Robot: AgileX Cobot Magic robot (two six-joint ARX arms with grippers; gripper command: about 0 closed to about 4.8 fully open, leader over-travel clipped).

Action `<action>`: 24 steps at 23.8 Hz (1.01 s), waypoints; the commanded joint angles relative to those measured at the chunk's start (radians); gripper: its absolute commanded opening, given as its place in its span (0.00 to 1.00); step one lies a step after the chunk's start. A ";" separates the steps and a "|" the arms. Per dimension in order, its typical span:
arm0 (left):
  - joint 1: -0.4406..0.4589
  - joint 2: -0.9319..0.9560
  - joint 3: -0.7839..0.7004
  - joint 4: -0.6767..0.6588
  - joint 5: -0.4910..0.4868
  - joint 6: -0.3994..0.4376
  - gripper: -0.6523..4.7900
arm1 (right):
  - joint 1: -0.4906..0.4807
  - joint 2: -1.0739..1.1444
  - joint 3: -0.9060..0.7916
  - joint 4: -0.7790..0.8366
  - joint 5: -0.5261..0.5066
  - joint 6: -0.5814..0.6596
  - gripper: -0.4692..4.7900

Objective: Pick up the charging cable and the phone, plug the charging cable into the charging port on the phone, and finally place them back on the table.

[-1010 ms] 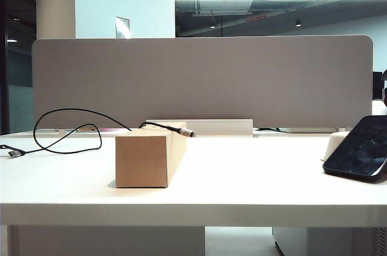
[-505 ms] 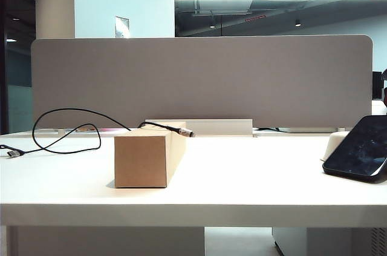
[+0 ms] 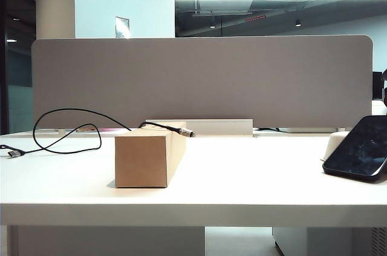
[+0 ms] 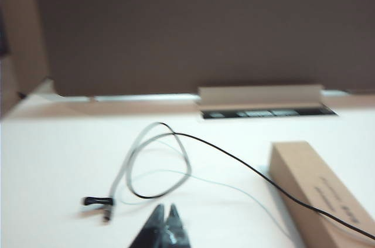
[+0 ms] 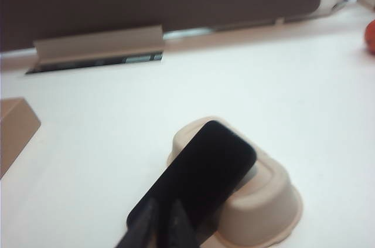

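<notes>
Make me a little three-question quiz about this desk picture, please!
1. True or false: the phone leans on a white stand.
2. The charging cable drapes over what? A) cardboard box B) a mug C) a book
3. Fill in: the left gripper has its jaws ____.

Key: 1 true; 2 A; 3 shut. The right gripper hovers just in front of the phone, jaws barely parted.

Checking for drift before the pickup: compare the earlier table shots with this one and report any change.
Nothing visibly changed. The cable loops on the table and drapes over the box; the phone leans on its stand. No arms show there; left gripper and right gripper hover nearby.
</notes>
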State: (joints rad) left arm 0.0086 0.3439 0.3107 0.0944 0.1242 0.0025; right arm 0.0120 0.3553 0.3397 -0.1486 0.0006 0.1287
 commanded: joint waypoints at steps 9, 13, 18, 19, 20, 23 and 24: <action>-0.010 0.427 0.253 0.016 0.181 -0.003 0.11 | 0.000 0.205 0.077 0.053 -0.051 0.023 0.16; -0.109 0.615 0.379 -0.034 0.213 0.021 0.11 | -0.002 0.259 0.077 0.048 -0.093 0.174 0.18; -0.231 0.752 0.489 -0.097 0.211 0.137 0.11 | -0.002 0.363 0.077 0.042 -0.157 0.296 0.30; -0.268 0.793 0.525 -0.119 0.210 0.156 0.11 | -0.003 0.401 0.077 0.041 -0.159 0.322 0.42; -0.283 0.809 0.540 -0.134 0.209 0.165 0.11 | -0.003 0.423 0.077 0.041 -0.159 0.333 0.50; -0.325 0.860 0.592 -0.187 0.211 0.199 0.11 | -0.003 0.485 0.077 0.041 -0.160 0.360 0.64; -0.337 0.874 0.602 -0.195 0.213 0.211 0.11 | -0.004 0.504 0.077 0.042 -0.160 0.371 0.64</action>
State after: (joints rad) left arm -0.3134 1.2018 0.8932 -0.0822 0.3309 0.1810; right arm 0.0086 0.8356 0.4133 -0.1215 -0.1581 0.4740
